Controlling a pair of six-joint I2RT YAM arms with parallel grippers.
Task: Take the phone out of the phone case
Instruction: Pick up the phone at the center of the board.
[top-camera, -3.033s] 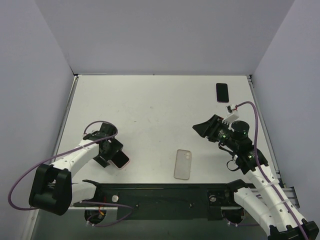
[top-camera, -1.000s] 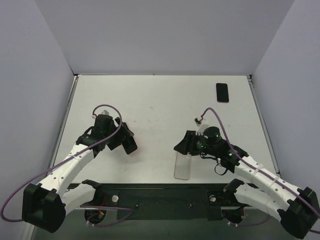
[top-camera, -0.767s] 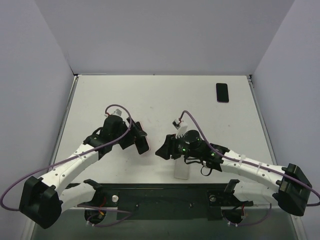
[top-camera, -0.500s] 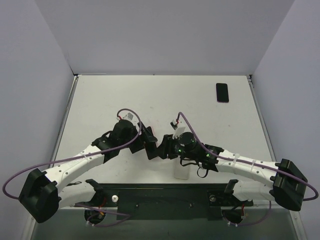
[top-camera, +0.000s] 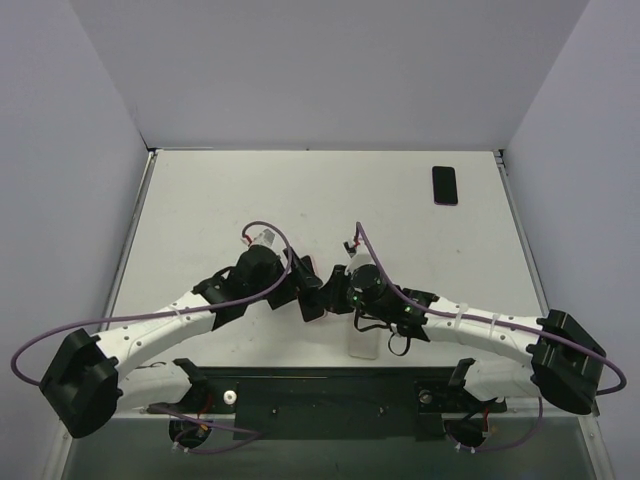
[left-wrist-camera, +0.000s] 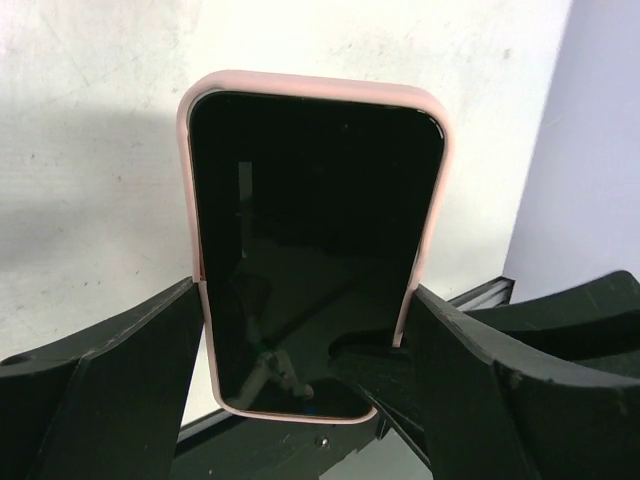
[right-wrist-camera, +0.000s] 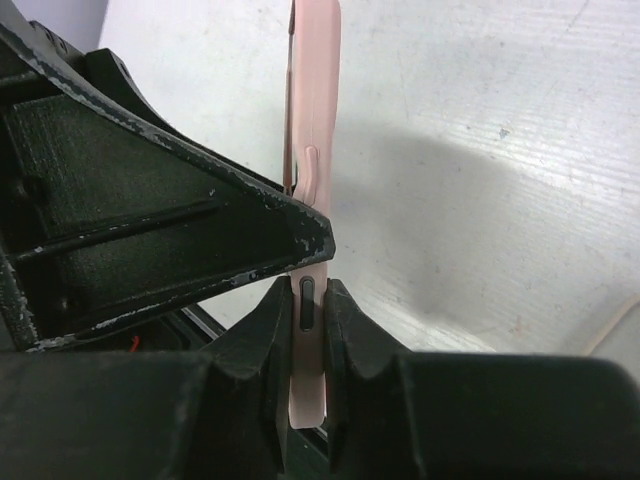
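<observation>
Your left gripper has its jaws spread wide and clamped across the width of the phone case, one finger on each long side. The phone sits inside it, screen toward that wrist's camera. The far end of the case sticks out past the fingertips, with bare table beyond it. Hold that clamp steady and on the pink rim only, since I judge that extra squeeze would lock the phone in. Just to the right, your right gripper is pressed together on one long edge of the same case. It pinches across the thickness right beside the left finger, short of a side button further along. How deep the pads reach onto the screen I cannot tell. If they cover glass and back together, they bind the two. For a peel you want the lip alone, rolled outward from the screen rather than pulled straight. The two grippers are touching or nearly so, leaving no slack between them, so swing the right wrist toward its own right. Under the right forearm lies a clear case. Well beyond that hand, toward the far right corner, lies a dark phone. Ahead of both hands the table is open.
</observation>
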